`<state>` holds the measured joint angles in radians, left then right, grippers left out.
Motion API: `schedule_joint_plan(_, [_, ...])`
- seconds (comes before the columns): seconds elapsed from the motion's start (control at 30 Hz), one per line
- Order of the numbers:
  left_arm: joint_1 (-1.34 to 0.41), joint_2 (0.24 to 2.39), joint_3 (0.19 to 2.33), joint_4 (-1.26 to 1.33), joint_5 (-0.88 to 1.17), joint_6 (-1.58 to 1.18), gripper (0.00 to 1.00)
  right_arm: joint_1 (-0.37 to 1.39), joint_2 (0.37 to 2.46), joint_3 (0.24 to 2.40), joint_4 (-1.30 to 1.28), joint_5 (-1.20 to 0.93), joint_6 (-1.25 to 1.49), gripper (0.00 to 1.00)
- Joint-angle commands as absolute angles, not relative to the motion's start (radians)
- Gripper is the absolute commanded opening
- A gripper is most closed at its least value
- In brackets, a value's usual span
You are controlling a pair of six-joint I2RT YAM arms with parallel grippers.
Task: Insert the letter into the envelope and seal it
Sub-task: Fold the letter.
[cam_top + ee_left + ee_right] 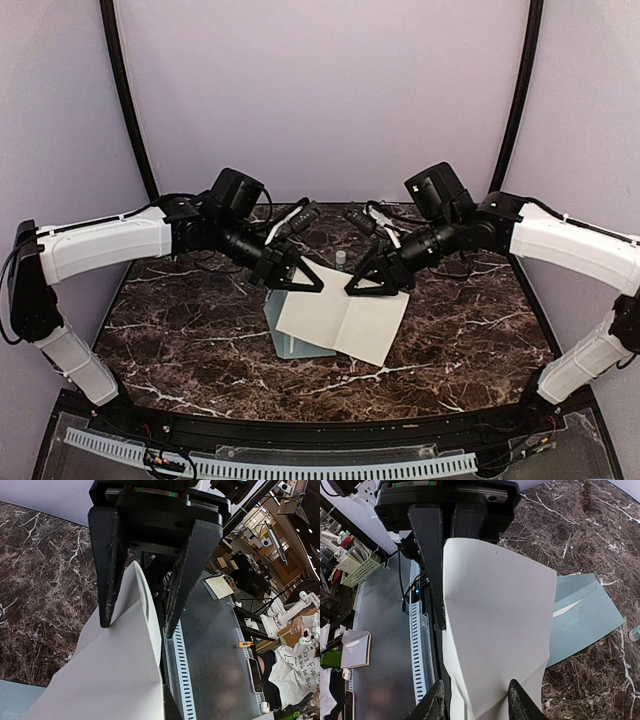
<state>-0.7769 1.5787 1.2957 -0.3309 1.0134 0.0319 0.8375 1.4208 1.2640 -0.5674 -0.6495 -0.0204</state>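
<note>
Two grippers are hovering well above the dark veined marble table [180, 340], one white creased paper letter [345, 322] between them. The left gripper [300, 283] is pinching the letter's far corner, fingers together on it. The right gripper [375, 286] is straddling the other far corner, and whether it is clamping cannot be told. The flat pale blue-grey paper envelope [283, 338] is lying on the table, partly under the letter.

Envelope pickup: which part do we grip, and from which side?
Probably the envelope's exposed left edge, approached from the left, low and nearly level with the table. It lies flat, and the letter covers its right part, so only that side is free. From straight above, the jaws would find nothing to pinch.
</note>
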Motion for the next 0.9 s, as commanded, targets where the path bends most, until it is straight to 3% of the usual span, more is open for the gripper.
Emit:
schedule_joint_plan(0.0, [-0.777,1.588,1.334,-0.365,1.043,0.051,0.00,0.850,1.427,1.289,-0.559,-0.652,-0.029,0.34])
schedule_joint_plan(0.3, [-0.777,1.606,1.361,-0.391,1.023,0.068,0.00,0.850,1.428,1.280,-0.543,-0.681,-0.020,0.15])
schedule_joint_plan(0.43, [-0.776,1.602,1.365,-0.382,0.998,0.070,0.02,0.850,1.427,1.271,-0.529,-0.676,-0.011,0.01])
schedule_joint_plan(0.5, [-0.777,1.596,1.362,-0.368,0.973,0.064,0.15,0.850,1.426,1.266,-0.522,-0.665,-0.003,0.00])
schedule_joint_plan(0.6, [-0.776,1.575,1.344,-0.325,0.884,0.047,0.45,0.850,1.404,1.248,-0.485,-0.624,0.032,0.00])
schedule_joint_plan(0.73, [-0.755,1.493,1.268,-0.200,0.723,-0.009,0.66,0.839,1.348,1.200,-0.392,-0.547,0.101,0.00])
schedule_joint_plan(0.87, [-0.714,1.369,1.151,-0.028,0.568,-0.102,0.79,0.807,1.273,1.117,-0.229,-0.484,0.195,0.00])
